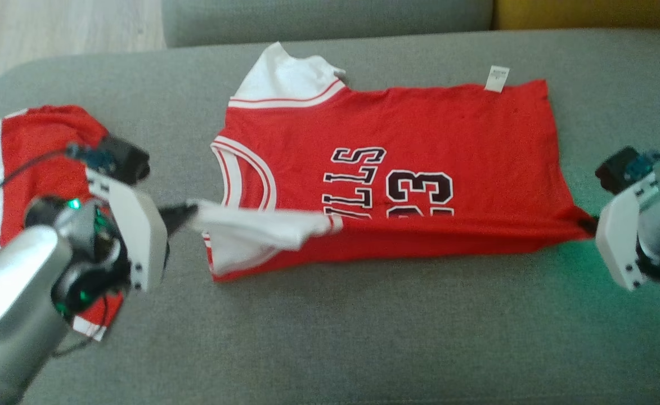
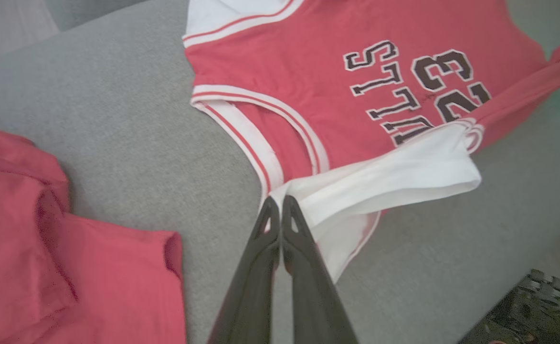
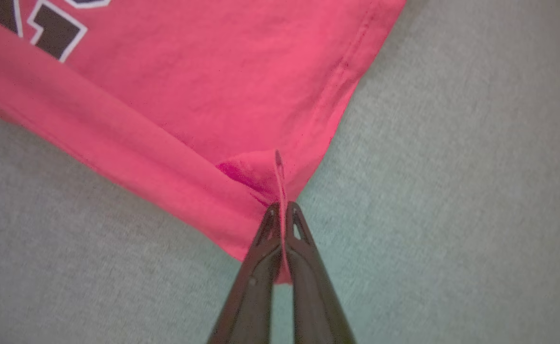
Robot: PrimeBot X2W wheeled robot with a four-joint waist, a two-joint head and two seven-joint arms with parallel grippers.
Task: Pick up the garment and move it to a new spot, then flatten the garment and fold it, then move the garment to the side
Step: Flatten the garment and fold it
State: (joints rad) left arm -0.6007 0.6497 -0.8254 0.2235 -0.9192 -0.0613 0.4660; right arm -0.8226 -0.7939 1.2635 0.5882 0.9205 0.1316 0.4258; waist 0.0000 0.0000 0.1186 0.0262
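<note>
a red basketball jersey (image 1: 397, 169) lies spread across the middle of the grey cushion (image 1: 330, 349), its long axis running left to right, with the collar toward the cushion's left edge and the hem toward its right. the left gripper (image 2: 280, 203) is pinched tight on the white sleeve (image 2: 404, 177) at the jersey's near collar-end corner. the right gripper (image 3: 283, 208) is clamped on the near hem corner. both grips sit on the near long edge, which is raised and rolled over the lower lettering. the fold looks set to carry that edge away from the robot toward the cushion's far edge, both arms travelling evenly. a second red garment (image 1: 31, 146) lies by the cushion's left edge.
</note>
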